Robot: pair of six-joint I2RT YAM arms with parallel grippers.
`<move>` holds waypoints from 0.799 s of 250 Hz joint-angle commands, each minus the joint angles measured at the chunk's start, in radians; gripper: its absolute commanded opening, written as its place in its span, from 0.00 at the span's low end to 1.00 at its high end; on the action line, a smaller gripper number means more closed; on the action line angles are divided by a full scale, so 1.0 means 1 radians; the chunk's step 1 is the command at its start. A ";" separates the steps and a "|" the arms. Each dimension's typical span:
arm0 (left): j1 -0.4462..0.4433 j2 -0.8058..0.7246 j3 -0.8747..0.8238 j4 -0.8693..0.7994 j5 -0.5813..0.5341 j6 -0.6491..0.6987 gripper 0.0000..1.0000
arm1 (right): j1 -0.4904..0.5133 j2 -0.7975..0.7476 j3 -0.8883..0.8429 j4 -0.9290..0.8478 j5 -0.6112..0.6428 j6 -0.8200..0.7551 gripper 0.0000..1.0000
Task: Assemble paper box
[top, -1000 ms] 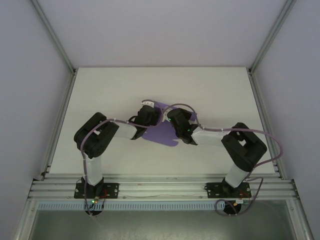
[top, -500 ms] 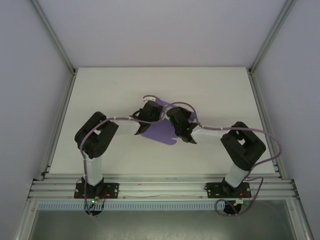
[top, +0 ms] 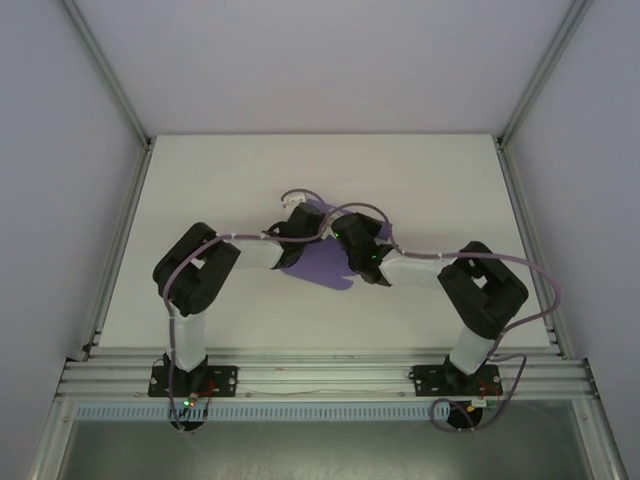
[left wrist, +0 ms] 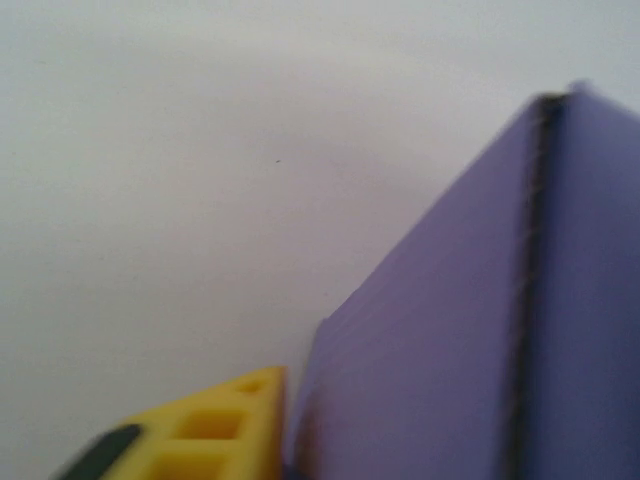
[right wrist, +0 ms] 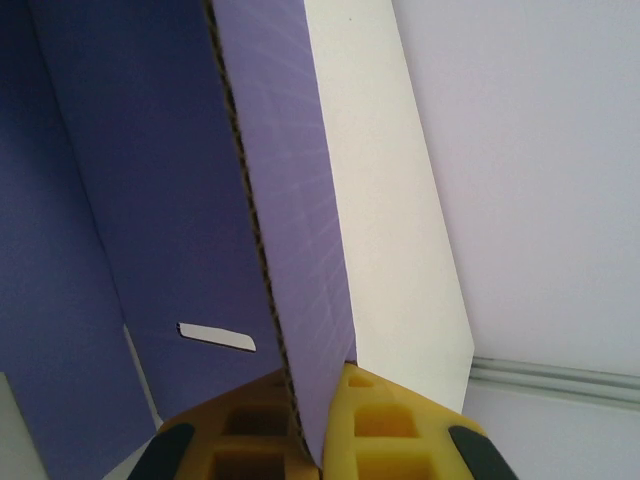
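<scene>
The purple paper box (top: 322, 266) lies partly folded at the middle of the white table, between the two grippers. My right gripper (top: 352, 240) is at its right side. In the right wrist view the right gripper (right wrist: 318, 385) is shut on an upright purple panel (right wrist: 300, 200). A slotted panel (right wrist: 150, 200) stands to the left of it. My left gripper (top: 298, 222) is at the box's far left edge. In the left wrist view one yellow finger (left wrist: 215, 425) sits right beside a purple wall (left wrist: 470, 330), and the other finger is hidden.
Aluminium frame posts (top: 120, 210) run along both sides of the table (top: 220, 170). A rail (top: 320, 375) carries the arm bases at the near edge. Purple cables (top: 540, 290) loop off both arms. White walls enclose the back.
My left gripper has shifted a little toward the far side of the box. Less of the purple sheet shows on the table. The right gripper keeps its hold.
</scene>
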 commanded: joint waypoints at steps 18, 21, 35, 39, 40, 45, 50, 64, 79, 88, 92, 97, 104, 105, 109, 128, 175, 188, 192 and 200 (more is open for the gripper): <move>0.038 -0.126 -0.106 0.136 -0.011 0.184 0.57 | -0.010 0.042 -0.028 -0.149 0.007 0.004 0.00; 0.038 -0.132 -0.112 0.137 -0.006 0.197 0.58 | -0.009 0.043 -0.028 -0.150 0.007 0.004 0.00; 0.038 -0.161 -0.138 0.145 0.004 0.249 0.63 | -0.012 0.042 -0.026 -0.151 0.006 0.001 0.00; 0.038 -0.167 -0.146 0.150 0.007 0.257 0.64 | -0.011 0.042 -0.025 -0.151 0.006 0.001 0.00; 0.038 -0.170 -0.148 0.152 0.007 0.259 0.64 | -0.011 0.042 -0.026 -0.150 0.005 0.001 0.00; 0.038 -0.178 -0.158 0.158 0.008 0.270 0.65 | -0.012 0.042 -0.024 -0.149 0.005 0.000 0.00; 0.038 -0.187 -0.167 0.164 0.012 0.279 0.66 | -0.013 0.042 -0.024 -0.151 0.005 -0.001 0.00; 0.038 -0.202 -0.184 0.184 0.037 0.306 0.69 | -0.013 0.042 -0.025 -0.151 0.005 -0.003 0.00; 0.038 -0.203 -0.185 0.199 0.055 0.312 0.69 | -0.013 0.042 -0.024 -0.153 0.008 -0.002 0.00; 0.038 -0.193 -0.173 0.203 0.063 0.317 0.69 | -0.013 0.042 -0.024 -0.152 0.008 -0.001 0.00; 0.038 -0.187 -0.167 0.204 0.064 0.317 0.69 | -0.012 0.042 -0.024 -0.152 0.007 -0.001 0.00; 0.038 -0.176 -0.156 0.203 0.063 0.317 0.69 | -0.013 0.042 -0.025 -0.152 0.007 -0.001 0.00; 0.039 -0.161 -0.140 0.201 0.068 0.322 0.68 | -0.013 0.042 -0.022 -0.153 0.007 -0.001 0.00; 0.039 -0.159 -0.137 0.200 0.069 0.322 0.68 | -0.013 0.042 -0.022 -0.154 0.007 -0.001 0.00; 0.040 -0.149 -0.130 0.197 0.073 0.326 0.68 | -0.016 0.042 -0.023 -0.155 0.007 -0.001 0.00; 0.040 -0.116 -0.099 0.196 0.099 0.345 0.67 | -0.014 0.039 -0.024 -0.160 0.010 -0.004 0.00; 0.076 -0.070 -0.094 0.266 0.258 0.364 0.63 | -0.012 0.025 -0.029 -0.176 -0.027 0.002 0.00; 0.091 -0.064 -0.104 0.320 0.303 0.352 0.58 | -0.016 0.027 -0.027 -0.179 -0.034 0.001 0.00; 0.094 -0.063 -0.105 0.327 0.311 0.349 0.55 | -0.016 0.028 -0.027 -0.180 -0.036 0.001 0.00; 0.103 -0.057 -0.102 0.337 0.327 0.346 0.52 | -0.018 0.031 -0.025 -0.183 -0.038 -0.003 0.00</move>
